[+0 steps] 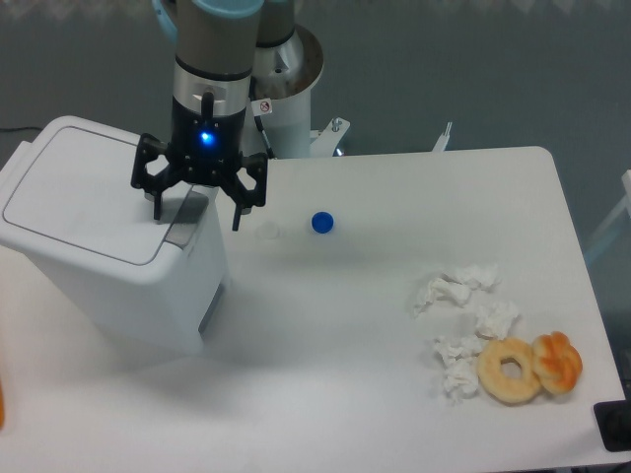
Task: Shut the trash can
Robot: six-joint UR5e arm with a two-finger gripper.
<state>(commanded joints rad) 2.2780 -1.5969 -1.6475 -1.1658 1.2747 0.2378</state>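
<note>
Up in the left half of the frame sits the trash can (104,251), a big white rectangular bin standing on the white table (394,325) with its flat lid (84,192) lying down on top — the lid looks shut, or very nearly so. At the lid's right edge is the grey push tab (185,215).

Directly over that tab hangs the gripper (195,212), black, with a blue light glowing on its body. Its two fingers are spread apart, one dark fingertip (157,209) over the lid left of the tab, the other at the can's right side, holding nothing. Whether either tip touches the plastic cannot be told from this view.

Just right of the can, near the frame's centre, a small blue bottle cap (321,223) lies on the table, with a faint clear cap (267,232) between it and the can. Toward the lower right are several crumpled white tissues (463,320) and — touching each other — a pale ring doughnut (510,371) and a browner pastry (558,362).
</note>
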